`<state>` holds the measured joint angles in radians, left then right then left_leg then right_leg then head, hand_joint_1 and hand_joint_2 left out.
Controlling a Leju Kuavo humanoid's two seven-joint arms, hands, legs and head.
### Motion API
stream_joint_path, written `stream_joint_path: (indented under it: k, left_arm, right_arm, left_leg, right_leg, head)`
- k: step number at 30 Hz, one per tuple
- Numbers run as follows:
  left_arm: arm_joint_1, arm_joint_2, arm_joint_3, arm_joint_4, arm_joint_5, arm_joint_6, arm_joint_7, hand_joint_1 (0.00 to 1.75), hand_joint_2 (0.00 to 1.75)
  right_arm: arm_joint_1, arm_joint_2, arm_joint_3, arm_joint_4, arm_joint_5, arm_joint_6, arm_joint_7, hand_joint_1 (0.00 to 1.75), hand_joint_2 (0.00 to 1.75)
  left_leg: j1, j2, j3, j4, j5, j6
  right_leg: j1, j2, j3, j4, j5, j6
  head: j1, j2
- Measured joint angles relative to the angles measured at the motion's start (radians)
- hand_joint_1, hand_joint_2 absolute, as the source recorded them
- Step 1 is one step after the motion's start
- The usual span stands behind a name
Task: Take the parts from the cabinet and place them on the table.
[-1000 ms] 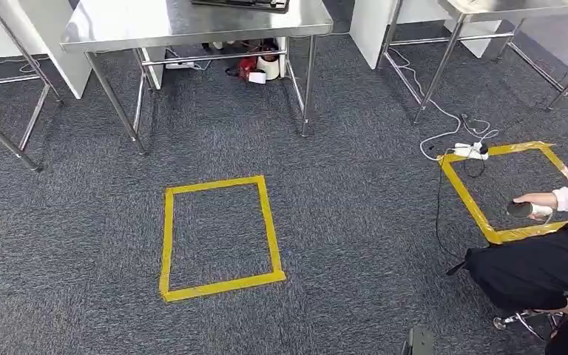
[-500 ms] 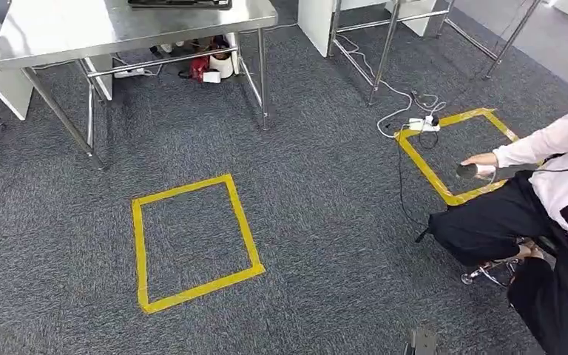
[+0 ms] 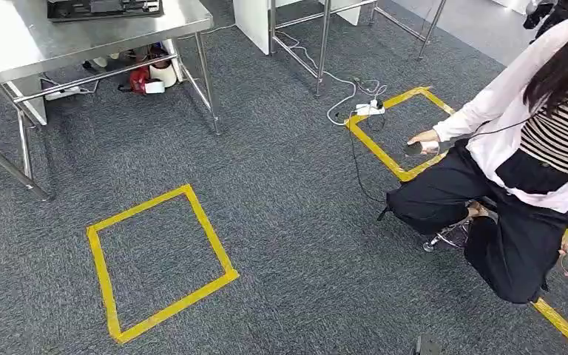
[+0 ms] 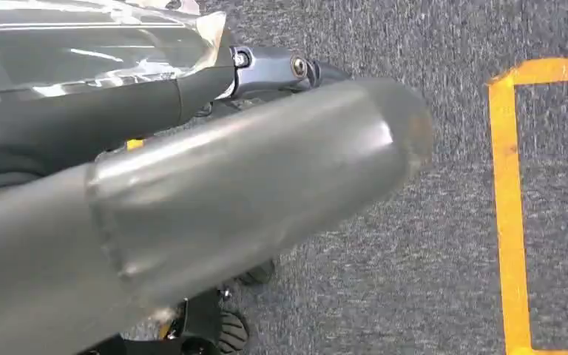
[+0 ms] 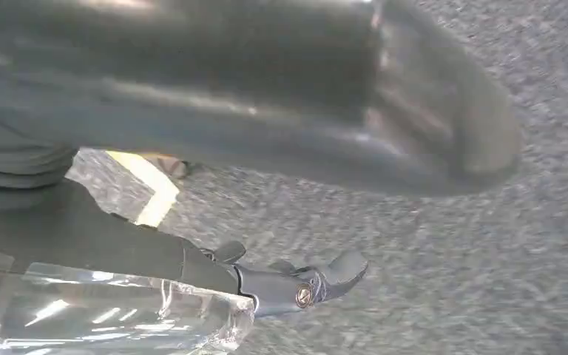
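Observation:
A steel table (image 3: 15, 44) stands at the far left in the head view, with a dark tray (image 3: 103, 7) on its top. My left hand (image 4: 229, 148) hangs over grey carpet; its thick grey thumb (image 4: 281, 170) and darker fingers (image 4: 281, 70) are apart and hold nothing. My right hand (image 5: 281, 148) hangs the same way, its thumb (image 5: 303, 96) apart from its dark fingers (image 5: 296, 285), and nothing is in it.
A person (image 3: 532, 148) sits on a stool at the right, with a dark round device (image 3: 414, 148) in one hand. A yellow tape square (image 3: 139, 207) marks the carpet ahead, another (image 3: 373, 148) lies by a power strip (image 3: 370, 109) and cables. Clutter (image 3: 142, 80) sits under the table.
The camera has turned to the right, so the table and tape squares have shifted left in the picture. The seated person has come much further into view.

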<state>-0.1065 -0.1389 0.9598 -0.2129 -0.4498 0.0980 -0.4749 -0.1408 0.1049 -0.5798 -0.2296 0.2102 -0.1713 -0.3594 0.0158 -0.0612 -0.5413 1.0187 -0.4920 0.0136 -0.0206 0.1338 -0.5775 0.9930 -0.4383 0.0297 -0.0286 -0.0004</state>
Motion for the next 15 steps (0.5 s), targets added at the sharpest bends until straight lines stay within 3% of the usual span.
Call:
stream_joint_path:
  k: [1, 2, 3, 4, 6, 7, 8, 9, 10, 11, 12, 13, 15]
  left_arm:
    - [0.0, -0.003, 0.0, 0.0, 0.0, 0.0, -0.001, 0.0, 0.0]
    - [-0.001, -0.004, 0.0, 0.0, 0.0, 0.0, -0.002, 0.0, 0.0]
    - [0.0, -0.003, 0.0, 0.0, 0.002, 0.0, -0.002, 0.0, 0.0]
    - [0.001, -0.003, 0.0, 0.0, 0.006, 0.0, -0.003, 0.0, 0.0]
    - [0.002, -0.005, 0.002, 0.0, 0.021, -0.002, 0.0, 0.0, 0.0]
    - [0.002, -0.005, 0.004, 0.0, 0.027, -0.002, 0.005, 0.0, 0.0]
    - [0.002, -0.006, 0.007, 0.0, 0.032, -0.002, 0.008, 0.0, 0.0]
    - [0.001, -0.008, 0.01, 0.0, 0.038, 0.001, 0.011, 0.0, 0.0]
    - [0.0, -0.01, 0.013, 0.0, 0.04, 0.005, 0.015, 0.0, 0.0]
    - [0.0, -0.011, 0.017, 0.0, 0.04, 0.011, 0.018, 0.0, 0.0]
    - [0.0, -0.01, 0.019, 0.0, 0.04, 0.014, 0.024, 0.0, 0.0]
    - [0.001, -0.01, 0.02, 0.001, 0.04, 0.017, 0.026, 0.0, 0.0]
    - [-0.001, -0.01, 0.022, 0.003, 0.036, 0.019, 0.031, 0.0, 0.0]
  right_arm:
    - [0.004, -0.001, -0.004, 0.0, 0.0, 0.0, 0.0, 0.0, 0.0]
    - [0.008, -0.003, -0.007, 0.001, 0.0, 0.001, 0.001, 0.0, 0.0]
    - [0.007, -0.001, -0.008, 0.002, -0.001, 0.003, 0.002, 0.0, 0.0]
    - [0.004, -0.001, -0.01, 0.002, -0.002, 0.008, 0.003, 0.0, 0.0]
    - [0.002, 0.001, -0.011, 0.003, -0.002, 0.012, 0.006, 0.0, 0.0]
    - [0.003, 0.002, -0.011, 0.003, 0.001, 0.013, 0.008, 0.0, 0.0]
    - [0.003, 0.005, -0.011, 0.004, 0.002, 0.016, 0.01, 0.0, 0.0]
    - [0.001, 0.007, -0.011, 0.005, 0.004, 0.021, 0.014, 0.0, 0.0]
    - [-0.003, 0.009, -0.012, 0.005, 0.005, 0.026, 0.017, 0.0, 0.0]
    - [-0.01, 0.013, -0.012, 0.005, 0.006, 0.03, 0.02, 0.0, 0.0]
    - [-0.02, 0.021, -0.012, 0.006, 0.006, 0.031, 0.025, 0.0, 0.0]
    - [-0.028, 0.023, -0.012, 0.006, 0.006, 0.031, 0.026, 0.0, 0.0]
    - [-0.032, 0.029, -0.012, 0.006, 0.006, 0.03, 0.027, 0.0, 0.0]
  left_leg:
    - [0.003, 0.013, 0.004, -0.012, 0.008, 0.012]
    - [0.005, 0.03, 0.008, -0.022, 0.016, 0.021]
    - [0.003, 0.04, 0.01, -0.028, 0.018, 0.032]
    - [0.0, 0.057, 0.009, -0.028, 0.018, 0.034]
    - [-0.007, 0.088, 0.006, -0.028, 0.018, 0.034]
    - [-0.008, 0.102, 0.006, -0.027, 0.018, 0.034]
    - [-0.008, 0.115, 0.006, -0.027, 0.018, 0.034]
    - [-0.008, 0.127, 0.007, -0.027, 0.017, 0.034]
    - [-0.007, 0.139, 0.008, -0.027, 0.016, 0.032]
    - [-0.008, 0.149, 0.012, -0.026, 0.014, 0.028]
    - [-0.017, 0.161, 0.013, -0.025, 0.01, 0.022]
    - [-0.018, 0.17, 0.016, -0.024, 0.006, 0.014]
    - [-0.013, 0.189, 0.024, -0.027, 0.005, 0.004]
  right_leg:
    - [0.006, 0.008, -0.013, -0.003, 0.003, 0.01]
    - [0.003, -0.027, -0.015, 0.023, -0.008, 0.01]
    - [0.01, -0.082, -0.035, 0.067, -0.035, 0.006]
    - [0.008, -0.107, -0.071, 0.139, -0.073, 0.0]
    - [0.008, -0.12, -0.137, 0.284, -0.131, -0.001]
    - [0.007, -0.122, -0.149, 0.313, -0.136, 0.005]
    - [0.007, -0.124, -0.135, 0.293, -0.125, 0.012]
    - [0.007, -0.128, -0.101, 0.231, -0.1, 0.021]
    - [0.007, -0.143, -0.047, 0.135, -0.065, 0.029]
    - [0.005, -0.184, 0.01, 0.035, -0.036, 0.033]
    - [0.011, -0.227, 0.023, 0.0, -0.031, 0.019]
    - [0.019, -0.217, 0.03, -0.006, -0.022, 0.009]
    - [0.026, -0.195, 0.015, -0.003, -0.023, -0.007]
  head:
    - [-0.001, 0.0]
    - [0.002, 0.0]
    - [0.009, 0.0]
    - [0.018, 0.0]
    - [0.018, 0.0]
    - [0.018, 0.0]
    - [0.018, 0.0]
    - [0.019, 0.0]
    - [0.019, 0.0]
    - [0.018, 0.0]
    - [0.018, 0.0]
    - [0.017, 0.0]
    - [0.015, 0.0]
